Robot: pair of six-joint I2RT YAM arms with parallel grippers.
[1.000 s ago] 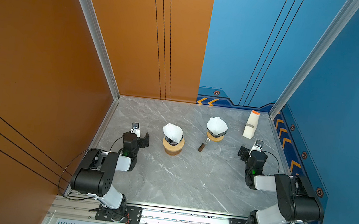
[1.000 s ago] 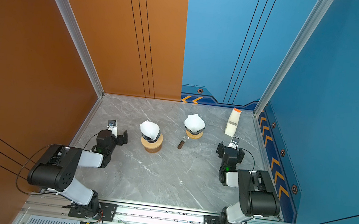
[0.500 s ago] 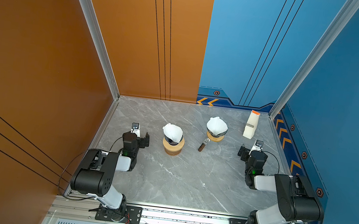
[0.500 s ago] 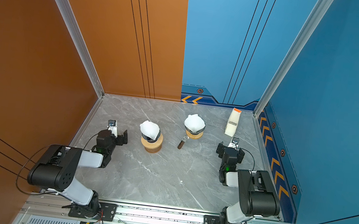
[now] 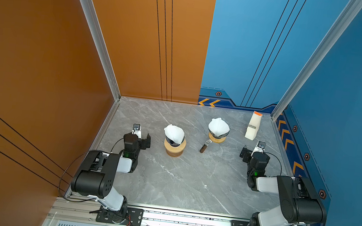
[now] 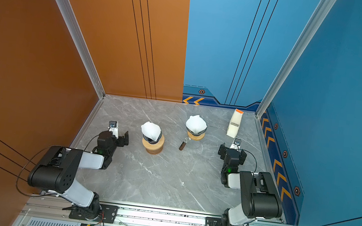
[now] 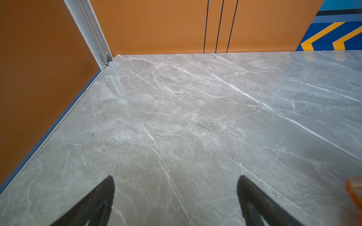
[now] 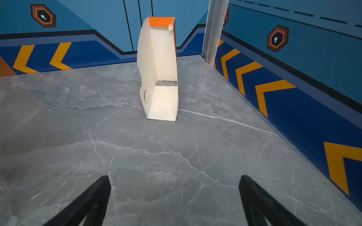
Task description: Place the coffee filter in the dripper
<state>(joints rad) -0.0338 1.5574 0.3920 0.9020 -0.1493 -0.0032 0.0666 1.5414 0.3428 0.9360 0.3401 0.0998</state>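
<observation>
My two claws: both spread wide, both empty.
Left claw [image 7: 176, 182] and right claw [image 8: 174, 182] hang low over the table [image 5: 181, 179], my arms folded back at either side. Between them, left filter [image 5: 174, 133] caps left dripper [image 5: 173, 142]; right filter [image 5: 218, 125] caps right dripper [image 5: 217, 134].

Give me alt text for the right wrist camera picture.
A tall cream cardboard box with an orange top stands upright on the grey marble table. The open right end effector is empty in the foreground.
</observation>
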